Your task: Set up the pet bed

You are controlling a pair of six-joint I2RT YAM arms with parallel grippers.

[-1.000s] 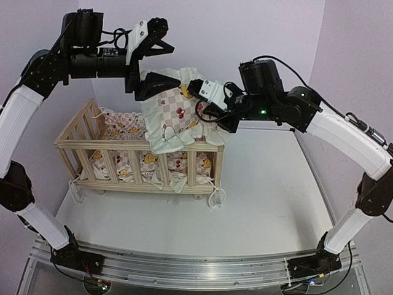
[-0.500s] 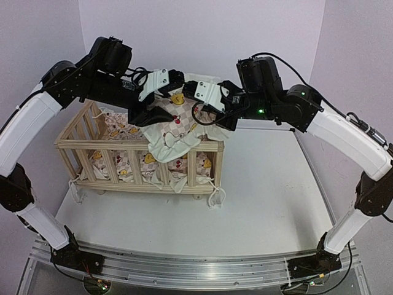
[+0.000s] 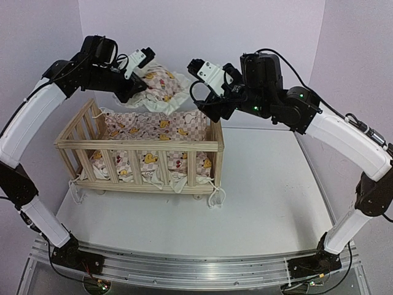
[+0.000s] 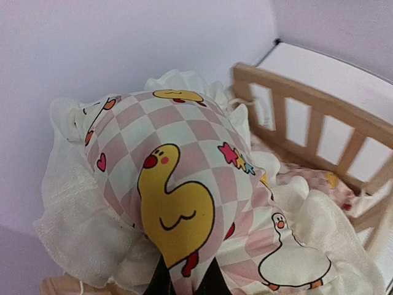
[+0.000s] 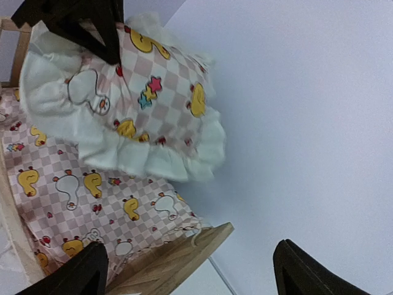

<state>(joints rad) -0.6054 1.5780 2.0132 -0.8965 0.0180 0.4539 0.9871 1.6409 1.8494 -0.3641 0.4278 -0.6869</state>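
Pet bed (image 3: pixel 123 145) stands on the white surface (image 3: pixel 264 190), at about 10 o'clock from the surface's middle in the top view, with 1 long slatted side facing the arm bases. A pink-checked duck cushion (image 3: pixel 147 126) lies inside it, covering the floor and running up the inner walls. White ties (image 3: pixel 215 198) hang at the 2 near corners.

The pillow (image 3: pixel 161 86) is raised at 12 o'clock of the bed, over the far rail; whether its lower frill touches the rail cannot be told. The left jaws are pressed together on it, pinching its 9 o'clock edge in the top view. The left wrist view shows its checked face with 1 large yellow duck just above the pinch and a white frill around it.

The right jaws are spread wide and hold nothing. They hover at 1 o'clock of the bed, above its far right corner, just right of the pillow and apart from it.
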